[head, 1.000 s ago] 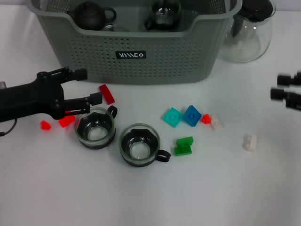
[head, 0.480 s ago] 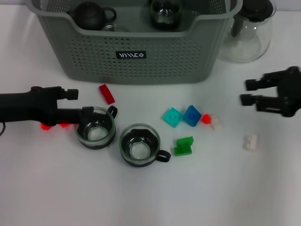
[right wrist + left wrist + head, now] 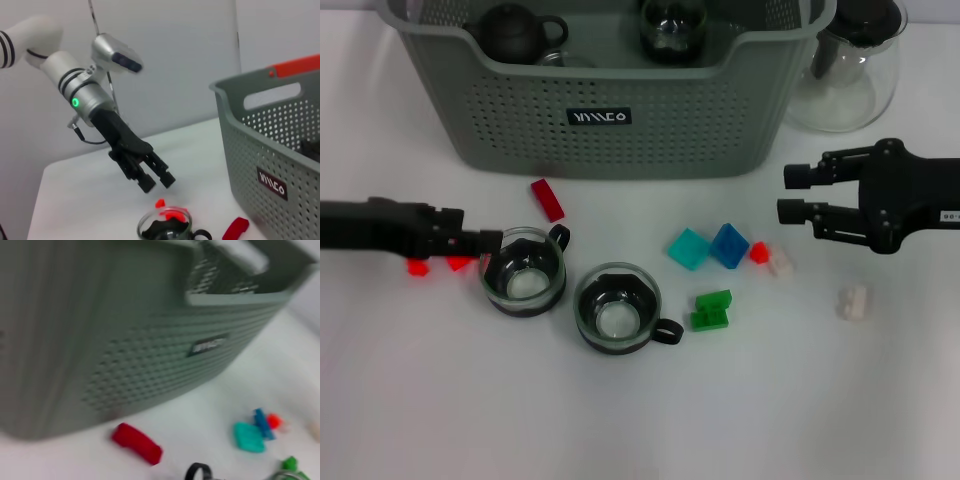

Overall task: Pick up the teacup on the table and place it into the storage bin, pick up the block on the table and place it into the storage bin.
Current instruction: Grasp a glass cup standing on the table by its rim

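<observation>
Two glass teacups with black bases stand on the white table, the left one (image 3: 523, 272) and the right one (image 3: 617, 308). My left gripper (image 3: 472, 232) is open, low at the left cup's outer rim; the right wrist view shows it (image 3: 155, 180) just above that cup (image 3: 165, 227). My right gripper (image 3: 796, 194) is open and empty, above the table right of the blue block (image 3: 729, 244). Other blocks lie around: teal (image 3: 688, 248), green (image 3: 712, 310), long red (image 3: 547, 199), white (image 3: 853, 302). The grey-green storage bin (image 3: 670, 130) stands behind.
The bin holds a dark teapot (image 3: 515, 30) and a glass cup (image 3: 672, 25). A clear glass pitcher (image 3: 845, 70) stands right of the bin. Small red blocks (image 3: 417, 266) lie under my left arm. The left wrist view shows the bin wall (image 3: 125, 340) and the long red block (image 3: 136, 442).
My right arm has come in from the right edge toward the middle. My left gripper has turned and dropped lower beside the left cup. Cups and blocks have not moved.
</observation>
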Controlling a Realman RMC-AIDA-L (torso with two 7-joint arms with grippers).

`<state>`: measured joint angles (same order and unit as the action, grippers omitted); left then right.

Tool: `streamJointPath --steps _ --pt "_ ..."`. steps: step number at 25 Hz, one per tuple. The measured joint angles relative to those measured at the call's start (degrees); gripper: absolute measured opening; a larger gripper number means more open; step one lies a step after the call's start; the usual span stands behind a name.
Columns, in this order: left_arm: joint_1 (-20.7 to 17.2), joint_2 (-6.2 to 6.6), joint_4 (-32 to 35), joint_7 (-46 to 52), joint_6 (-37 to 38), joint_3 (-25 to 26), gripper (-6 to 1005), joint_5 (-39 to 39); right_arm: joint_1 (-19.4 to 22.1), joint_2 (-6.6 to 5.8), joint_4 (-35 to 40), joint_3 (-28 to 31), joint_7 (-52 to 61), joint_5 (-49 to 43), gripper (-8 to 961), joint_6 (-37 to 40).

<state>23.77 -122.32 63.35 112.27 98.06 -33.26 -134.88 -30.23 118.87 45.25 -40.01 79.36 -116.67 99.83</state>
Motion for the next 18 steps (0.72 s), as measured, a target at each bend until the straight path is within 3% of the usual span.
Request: streamJointPath --steps 3,7,13,18 --pt "0.40 -1.70 9.17 10.67 -0.77 -6.76 838 -3.86 -0.13 0.04 -0.60 0.02 -0.12 0.57 424 -0.20" --pt "1.98 -1.68 17.32 23.93 -2.43 -20.96 838 -12.00 -0.52 0.04 -1.20 0.07 -0.24 0.64 424 -0.42" --pt "7.92 -1.87 16.34 32.35 -2.88 -31.65 823 -22.89 -0.63 0.49 -3.30 0.11 -2.66 0.59 424 -0.51" --pt "10.34 -1.90 12.81 36.68 -3.95 -38.09 807 -27.79 -0.15 0.39 -5.01 -0.34 -3.63 0.26 425 -0.48"
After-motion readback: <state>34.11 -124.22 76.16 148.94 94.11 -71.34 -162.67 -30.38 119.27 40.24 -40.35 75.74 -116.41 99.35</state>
